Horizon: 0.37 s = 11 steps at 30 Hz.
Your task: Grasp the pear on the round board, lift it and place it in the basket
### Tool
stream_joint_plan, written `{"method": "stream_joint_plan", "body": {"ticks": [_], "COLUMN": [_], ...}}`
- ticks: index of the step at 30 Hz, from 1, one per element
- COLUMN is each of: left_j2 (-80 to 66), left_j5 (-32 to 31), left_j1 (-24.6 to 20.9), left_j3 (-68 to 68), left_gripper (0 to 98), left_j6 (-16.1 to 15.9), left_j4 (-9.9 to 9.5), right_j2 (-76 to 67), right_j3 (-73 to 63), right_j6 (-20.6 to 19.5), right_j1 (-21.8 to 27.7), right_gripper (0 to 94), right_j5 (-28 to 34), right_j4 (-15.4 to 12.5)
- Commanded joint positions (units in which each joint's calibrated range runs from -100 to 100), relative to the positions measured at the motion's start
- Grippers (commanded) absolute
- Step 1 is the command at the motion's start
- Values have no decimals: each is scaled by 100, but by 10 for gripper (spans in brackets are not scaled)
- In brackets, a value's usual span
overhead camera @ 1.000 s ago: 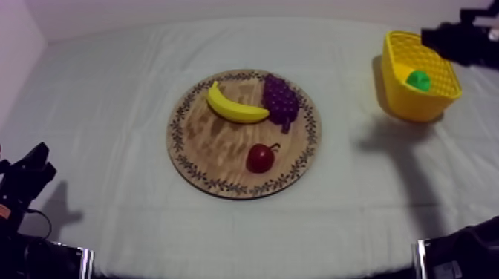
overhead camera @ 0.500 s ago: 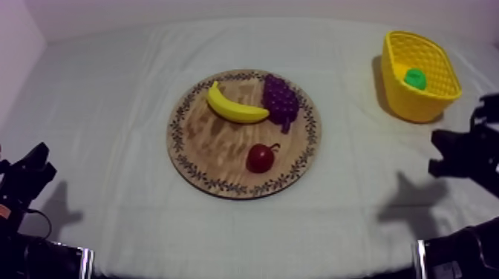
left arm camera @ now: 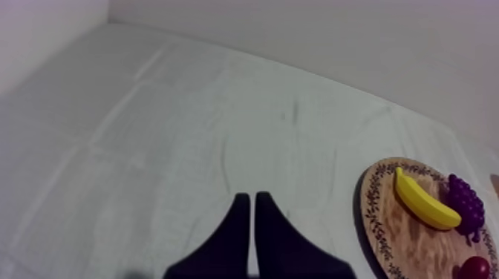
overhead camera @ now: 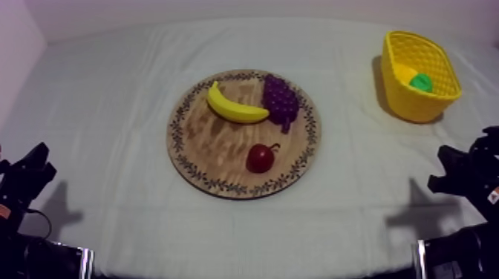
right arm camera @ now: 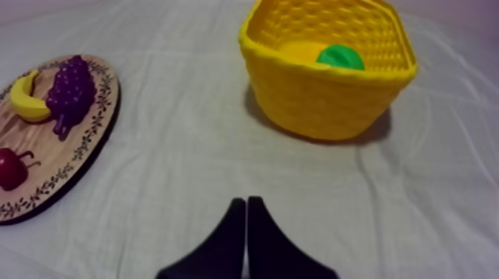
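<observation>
The cloth-covered table (overhead camera: pixel 111 104) is flanked by the two arms. The wooden board (overhead camera: pixel 212 145) is seen ahead and to the left of the right gripper (right arm camera: pixel 246 202), and no pear is found on it. The yellow basket (right arm camera: pixel 327 96) is met just ahead of that gripper and slightly to its right, well apart from the left gripper (left arm camera: pixel 249 197), so the right arm is judged much the nearer. Both grippers' fingers are pressed together on nothing. The pear (right arm camera: pixel 340 57) is seen inside the basket, beyond its near wall; its long axis cannot be told. The placing is judged done.
</observation>
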Motion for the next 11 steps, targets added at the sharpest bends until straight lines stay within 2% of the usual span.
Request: {"method": "stream_joint_plan", "body": {"ticks": [1,11], "left_j2": [-2,-2], "left_j5": [1,1], "left_j1": [0,0], "left_j3": [-5,-5], "left_gripper": [1,1], "left_j6": [-1,0], "left_j4": [-1,-1], "right_j2": [-75,-395], "right_j3": [11,20], "right_j6": [465,390], "right_j1": [-12,45], "right_gripper": [5,5], "right_j5": [-64,-115], "right_j4": [17,30]}}
